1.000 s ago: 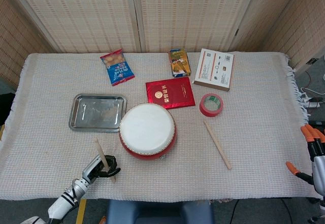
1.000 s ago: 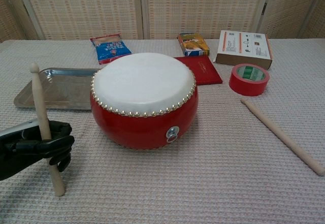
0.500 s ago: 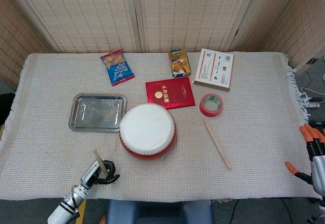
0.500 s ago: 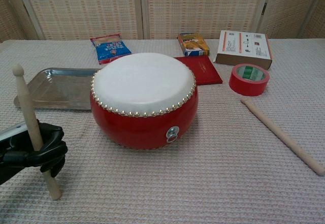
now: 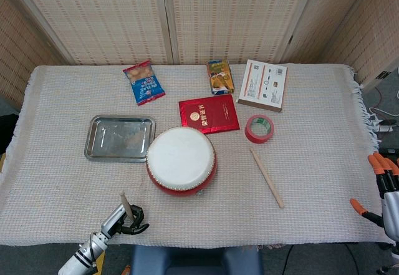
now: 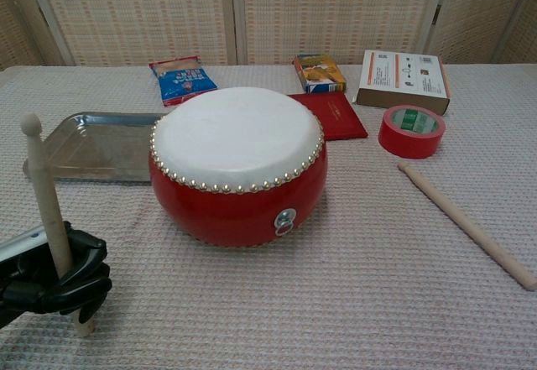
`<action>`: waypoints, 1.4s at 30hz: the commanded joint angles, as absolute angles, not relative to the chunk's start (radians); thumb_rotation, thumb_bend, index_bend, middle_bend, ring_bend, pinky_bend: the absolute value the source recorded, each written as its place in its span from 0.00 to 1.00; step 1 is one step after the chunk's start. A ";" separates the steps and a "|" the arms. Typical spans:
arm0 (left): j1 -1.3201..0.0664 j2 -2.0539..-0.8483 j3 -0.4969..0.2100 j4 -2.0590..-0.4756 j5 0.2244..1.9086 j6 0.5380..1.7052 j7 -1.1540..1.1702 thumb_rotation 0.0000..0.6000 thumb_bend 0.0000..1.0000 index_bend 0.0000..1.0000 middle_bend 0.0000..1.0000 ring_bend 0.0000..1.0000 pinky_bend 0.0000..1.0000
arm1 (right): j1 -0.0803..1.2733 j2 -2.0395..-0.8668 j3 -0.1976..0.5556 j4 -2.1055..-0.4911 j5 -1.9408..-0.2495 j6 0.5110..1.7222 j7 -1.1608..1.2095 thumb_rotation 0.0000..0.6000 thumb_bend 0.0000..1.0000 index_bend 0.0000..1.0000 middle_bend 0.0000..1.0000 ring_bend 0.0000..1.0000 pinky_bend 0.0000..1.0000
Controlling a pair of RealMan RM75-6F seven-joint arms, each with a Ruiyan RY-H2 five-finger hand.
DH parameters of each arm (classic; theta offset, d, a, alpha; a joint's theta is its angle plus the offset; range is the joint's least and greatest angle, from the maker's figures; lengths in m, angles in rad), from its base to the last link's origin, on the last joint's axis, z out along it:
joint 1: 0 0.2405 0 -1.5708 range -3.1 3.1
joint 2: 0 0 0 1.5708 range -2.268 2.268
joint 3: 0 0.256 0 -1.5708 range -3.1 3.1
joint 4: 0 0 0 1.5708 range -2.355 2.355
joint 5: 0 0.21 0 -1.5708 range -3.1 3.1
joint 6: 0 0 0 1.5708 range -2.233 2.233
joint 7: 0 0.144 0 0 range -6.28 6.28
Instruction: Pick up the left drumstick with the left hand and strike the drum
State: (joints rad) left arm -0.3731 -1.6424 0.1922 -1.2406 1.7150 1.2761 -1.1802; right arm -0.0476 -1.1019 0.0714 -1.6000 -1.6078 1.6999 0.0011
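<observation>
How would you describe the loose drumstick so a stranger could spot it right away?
Find the red drum mid-table, then look to its right past the red tape roll. The loose drumstick lies flat on the woven cloth, untouched, while the other stick stands upright in the left robot hand.

Bare cloth [image 6: 126, 244] between left hand [image 6: 54, 278] and drum [image 6: 237, 164]

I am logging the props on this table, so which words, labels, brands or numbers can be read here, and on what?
None can be read for certain.
Red booklet: gold emblem and characters, too small.
White and orange box: small print and icons, blurred.
Blue snack bag: lettering too blurred.
Yellow carton: print unreadable.
Red tape roll: green inner label, illegible.
Drum and drumsticks: no text shows.
</observation>
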 commanded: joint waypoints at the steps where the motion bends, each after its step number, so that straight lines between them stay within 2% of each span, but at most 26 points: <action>1: -0.374 -1.647 0.198 -1.231 1.718 1.274 -1.181 0.71 0.24 0.87 0.92 0.82 0.72 | -0.048 -1.102 0.072 -1.601 -1.608 1.701 0.000 1.00 0.12 0.07 0.05 0.00 0.00; 4: -0.379 -1.663 0.208 -1.208 1.720 1.255 -1.172 0.89 0.26 0.91 0.97 0.86 0.78 | -0.048 -1.102 0.072 -1.601 -1.611 1.704 -0.001 1.00 0.12 0.07 0.05 0.00 0.00; 6: -0.382 -1.668 0.209 -1.199 1.721 1.254 -1.179 1.00 0.33 0.94 1.00 0.90 0.83 | -0.049 -1.102 0.073 -1.601 -1.611 1.706 0.000 1.00 0.12 0.07 0.05 0.00 0.00; 9: -0.383 -1.687 0.210 -1.163 1.730 1.261 -1.166 1.00 0.45 0.98 1.00 0.94 0.94 | -0.049 -1.102 0.074 -1.600 -1.611 1.707 0.000 1.00 0.12 0.06 0.05 0.00 0.00; 11: -0.383 -1.703 0.215 -1.132 1.741 1.266 -1.156 1.00 0.48 0.99 1.00 0.95 0.97 | -0.049 -1.101 0.074 -1.600 -1.612 1.708 -0.001 1.00 0.12 0.06 0.05 0.00 0.00; 16: -0.376 -1.728 0.212 -1.097 1.741 1.290 -1.150 1.00 0.51 1.00 1.00 0.98 1.00 | -0.051 -1.101 0.074 -1.601 -1.614 1.713 -0.003 1.00 0.12 0.06 0.05 0.00 0.00; 21: -0.371 -1.738 0.195 -1.074 1.737 1.317 -1.095 1.00 0.59 1.00 1.00 1.00 1.00 | -0.052 -1.102 0.075 -1.599 -1.615 1.715 -0.001 1.00 0.12 0.06 0.05 0.00 0.00; 26: -0.385 -1.707 0.165 -1.080 1.747 1.358 -1.008 1.00 0.62 1.00 1.00 1.00 1.00 | -0.051 -1.102 0.076 -1.596 -1.616 1.716 0.001 1.00 0.12 0.06 0.05 0.00 0.00; 33: -0.460 -1.548 0.066 -1.188 1.708 1.340 -0.819 1.00 0.62 1.00 1.00 1.00 1.00 | -0.042 -1.098 0.083 -1.590 -1.618 1.713 0.008 1.00 0.12 0.06 0.05 0.00 0.00; 42: -0.559 -1.376 -0.106 -1.330 1.515 1.178 -0.438 1.00 0.61 1.00 1.00 1.00 1.00 | -0.026 -1.085 0.096 -1.585 -1.623 1.708 0.015 1.00 0.12 0.06 0.05 0.00 0.00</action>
State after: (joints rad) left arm -0.5111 -1.4373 -0.0378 -1.2728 1.5936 1.2475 -0.5579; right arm -0.0260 -1.0859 0.0955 -1.5855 -1.6228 1.7083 0.0144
